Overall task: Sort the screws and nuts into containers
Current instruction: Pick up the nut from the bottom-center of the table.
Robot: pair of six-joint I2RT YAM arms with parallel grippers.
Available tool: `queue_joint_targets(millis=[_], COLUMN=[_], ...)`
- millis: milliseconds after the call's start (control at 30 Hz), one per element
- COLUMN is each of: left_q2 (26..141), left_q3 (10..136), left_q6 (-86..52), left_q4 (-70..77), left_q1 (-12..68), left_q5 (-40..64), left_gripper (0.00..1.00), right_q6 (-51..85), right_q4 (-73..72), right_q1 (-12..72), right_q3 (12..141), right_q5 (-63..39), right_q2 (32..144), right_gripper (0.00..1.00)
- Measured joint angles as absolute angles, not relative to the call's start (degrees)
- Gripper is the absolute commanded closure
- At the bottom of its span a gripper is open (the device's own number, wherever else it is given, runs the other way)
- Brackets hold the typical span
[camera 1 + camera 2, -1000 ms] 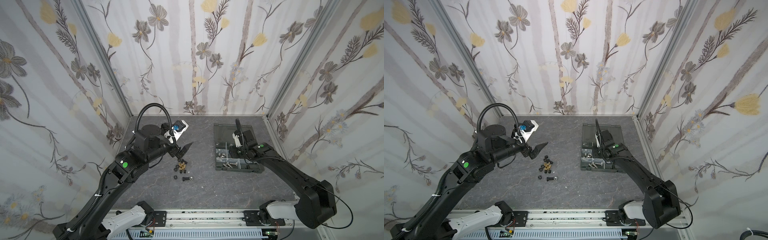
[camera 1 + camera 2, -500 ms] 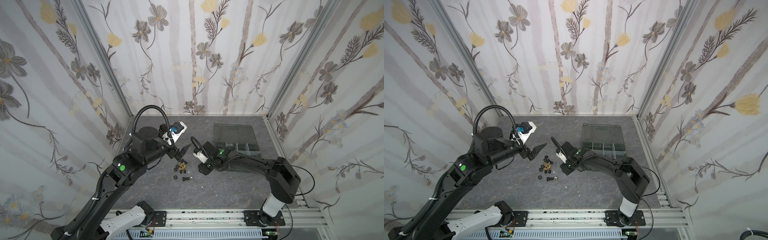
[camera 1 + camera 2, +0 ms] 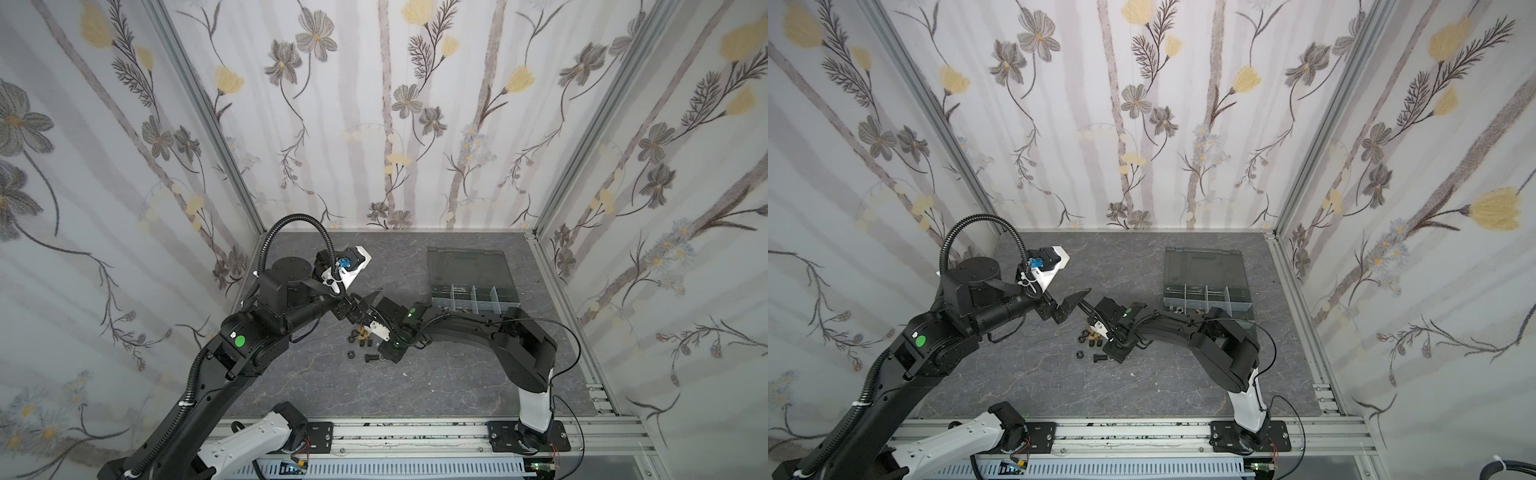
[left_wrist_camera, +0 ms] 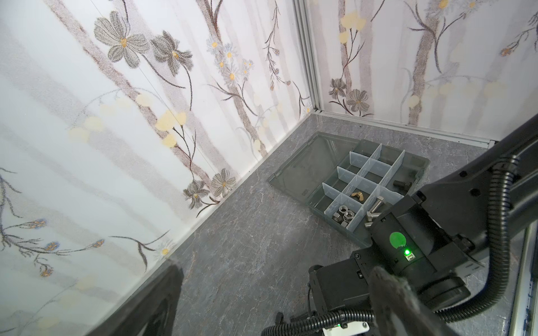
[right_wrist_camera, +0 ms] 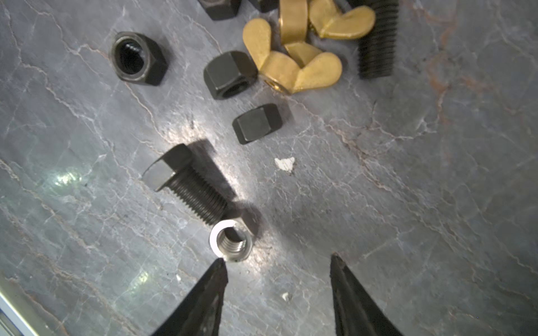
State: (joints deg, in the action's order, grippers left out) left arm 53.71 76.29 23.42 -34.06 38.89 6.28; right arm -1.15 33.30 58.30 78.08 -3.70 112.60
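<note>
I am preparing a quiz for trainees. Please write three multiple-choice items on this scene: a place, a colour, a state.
1. The silver nut before the right gripper lies:
A) on the black bolt's head
B) by its threaded end
C) far from it

2. The wing nuts are:
A) silver
B) black
C) brass-gold

3. The right gripper's fingers are:
A) open, empty
B) shut on a bolt
C) shut on a nut

B: it sits at the thread tip.
C: golden wings show.
A: the tips stand apart.
</note>
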Motion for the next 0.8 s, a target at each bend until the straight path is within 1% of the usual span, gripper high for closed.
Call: queue_joint_targets(millis=[500,600,733,800], left_q2=[53.7,53.8,53.8,53.7], left_q3=[76.2,76.2,76.2,76.1], left_q6=[24.1,24.1,24.1,24.2], left_q4=[-34.1,-34.1,-34.1,-34.1], left_q1=[38.8,38.8,38.8,38.8], left_q5=[6.3,6.3,6.3,6.3], left_gripper=[0.0,0.0,0.0,0.0], right_q6=[-2.8,-3.1,-3.3,-3.3], right_q4=[34.2,34.4,34.7,34.7], right_q1=[59.6,59.6,59.7,59.8], right_q3=[79.8,80.3,80.8,81.2], right_q5=[-4.1,-3.9,-3.3,-2.7], right_q2=[114.5,115.5,116.3,116.6], right_gripper=[0.43,0.44,0.49,0.5])
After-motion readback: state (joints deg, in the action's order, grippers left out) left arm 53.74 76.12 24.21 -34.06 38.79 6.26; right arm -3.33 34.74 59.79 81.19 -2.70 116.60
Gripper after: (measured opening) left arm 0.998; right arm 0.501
